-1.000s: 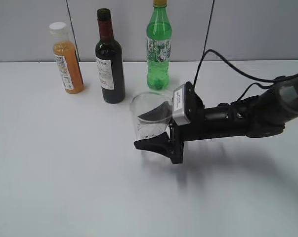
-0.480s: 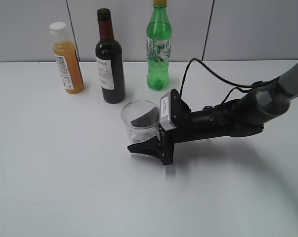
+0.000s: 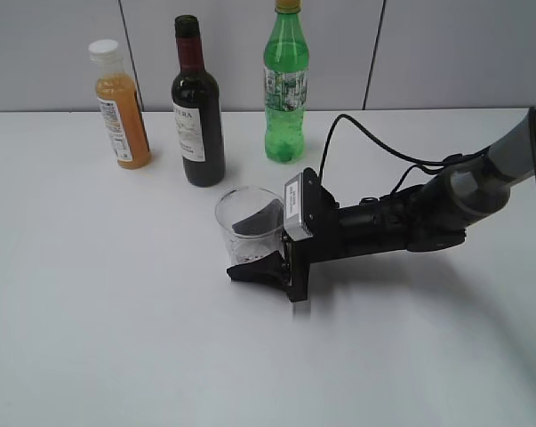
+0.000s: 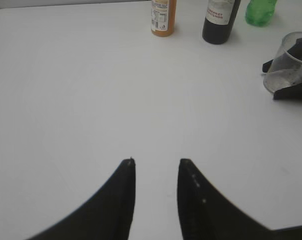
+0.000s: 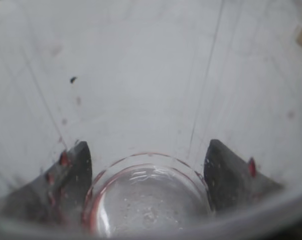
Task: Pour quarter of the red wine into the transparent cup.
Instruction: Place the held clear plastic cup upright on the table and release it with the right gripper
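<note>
Gripping the transparent cup from the right side, right gripper with one black finger low in front of the cup's base and the other showing dark through the far wall. Cup upright on the white table, near the middle, in front of the row of bottles and just right of the wine bottle's line. Seen from the right wrist, cup filling the whole picture, clear wall close to the lens, round base ringed with a thin red trace and a few red droplets on the wall; both fingers pressed against the outside, left and right of the base. No pool of wine visible inside.

Standing at the back, red wine in its dark bottle with maroon neck and white label, mouth uncapped, between an orange juice bottle with a white cap on the left and a green soda bottle on the right. Wine bottle near the cup but not touching it.

Reaching in from the right edge, right arm low over the table, cable looping above it.

Hanging over bare table well to the left of the cup, left gripper with its two dark fingers parted, nothing between them. From that wrist, cup at the far right edge, the bottles' lower halves along the top.
</note>
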Motion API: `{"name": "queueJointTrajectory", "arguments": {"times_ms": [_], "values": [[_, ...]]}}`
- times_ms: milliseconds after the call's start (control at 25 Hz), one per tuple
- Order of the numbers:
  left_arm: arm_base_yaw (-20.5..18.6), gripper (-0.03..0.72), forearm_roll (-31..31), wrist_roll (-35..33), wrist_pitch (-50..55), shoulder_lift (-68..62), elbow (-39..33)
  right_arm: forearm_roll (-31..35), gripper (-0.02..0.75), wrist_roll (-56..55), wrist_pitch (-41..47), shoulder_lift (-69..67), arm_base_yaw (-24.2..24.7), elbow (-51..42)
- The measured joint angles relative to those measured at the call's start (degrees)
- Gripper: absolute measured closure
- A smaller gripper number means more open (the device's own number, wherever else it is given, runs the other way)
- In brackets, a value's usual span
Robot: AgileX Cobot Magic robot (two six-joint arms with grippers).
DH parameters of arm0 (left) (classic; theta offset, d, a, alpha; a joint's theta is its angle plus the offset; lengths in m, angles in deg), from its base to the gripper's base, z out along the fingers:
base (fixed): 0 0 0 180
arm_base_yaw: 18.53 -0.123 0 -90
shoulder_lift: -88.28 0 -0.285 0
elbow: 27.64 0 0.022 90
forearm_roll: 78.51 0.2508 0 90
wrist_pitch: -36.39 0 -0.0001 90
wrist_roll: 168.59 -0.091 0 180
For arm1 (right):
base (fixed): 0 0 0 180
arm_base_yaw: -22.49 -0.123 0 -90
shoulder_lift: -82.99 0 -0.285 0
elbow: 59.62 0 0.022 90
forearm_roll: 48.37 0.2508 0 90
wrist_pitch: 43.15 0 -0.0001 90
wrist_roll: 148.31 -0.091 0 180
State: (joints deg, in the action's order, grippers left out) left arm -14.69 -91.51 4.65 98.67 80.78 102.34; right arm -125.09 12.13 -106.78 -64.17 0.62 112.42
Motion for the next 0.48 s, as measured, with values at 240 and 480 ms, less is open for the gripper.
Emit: {"name": "queueJointTrajectory", "arguments": {"times_ms": [240,480], "values": [[0.0,0.459,0.0,0.0,0.0,0.0,0.0,0.0,0.181,-0.1,-0.3,-0.7,0.0,1.1],[0.0,0.459,0.0,0.0,0.0,0.0,0.0,-0.4,0.103,-0.3,-0.2,-0.8,0.4,1.1]]}}
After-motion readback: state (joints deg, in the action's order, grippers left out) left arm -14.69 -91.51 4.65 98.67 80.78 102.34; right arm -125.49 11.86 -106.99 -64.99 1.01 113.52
